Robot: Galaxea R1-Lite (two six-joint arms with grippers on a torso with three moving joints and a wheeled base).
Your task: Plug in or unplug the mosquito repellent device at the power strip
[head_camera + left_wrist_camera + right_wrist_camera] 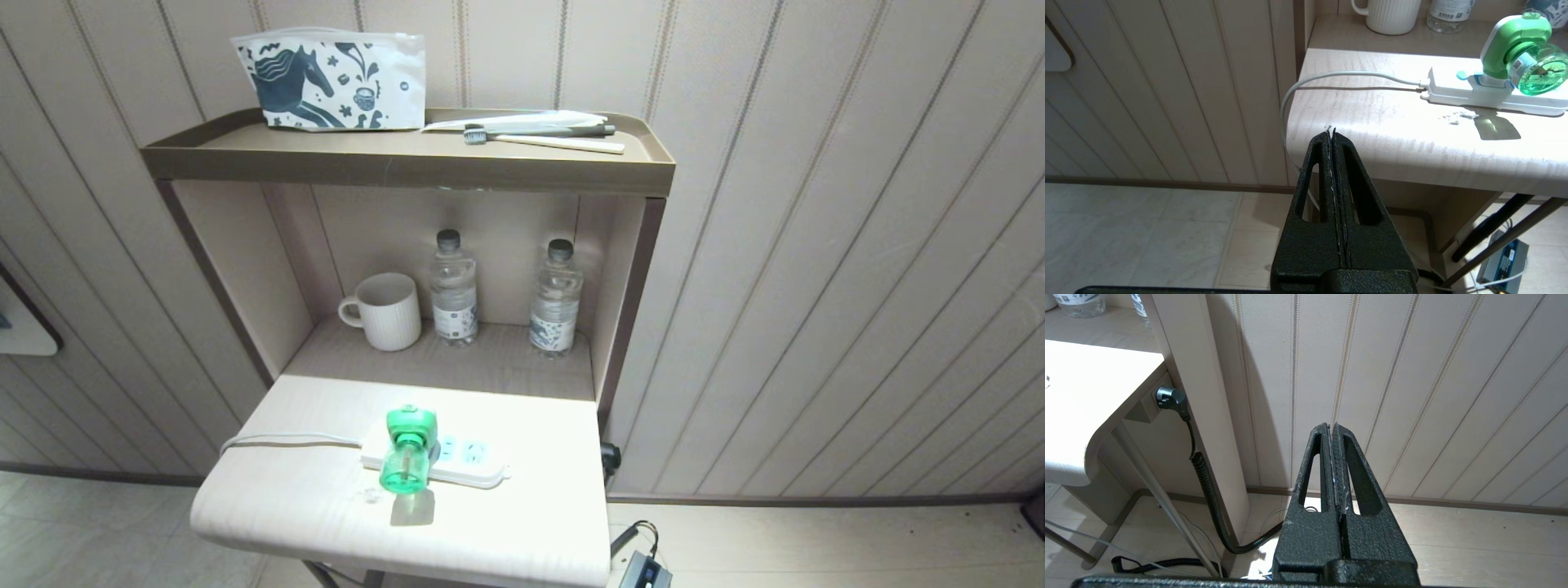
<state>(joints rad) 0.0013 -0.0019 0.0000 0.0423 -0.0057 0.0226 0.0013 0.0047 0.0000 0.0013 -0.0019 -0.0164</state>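
Both grippers, left gripper and right gripper, are pressed closed, empty, below the power strip; unbraced, it may be dragged when the mosquito repellent device is pulled.

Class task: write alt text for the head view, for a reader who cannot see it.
A green mosquito repellent device is plugged into a white power strip lying on a pale pull-out table. Behind it, a shelf niche holds a white mug and two water bottles; a horse-print pouch sits on top. No claw is in view.

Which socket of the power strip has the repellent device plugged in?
The socket nearest the cord end of the power strip holds the device; the two other light-blue sockets are free.
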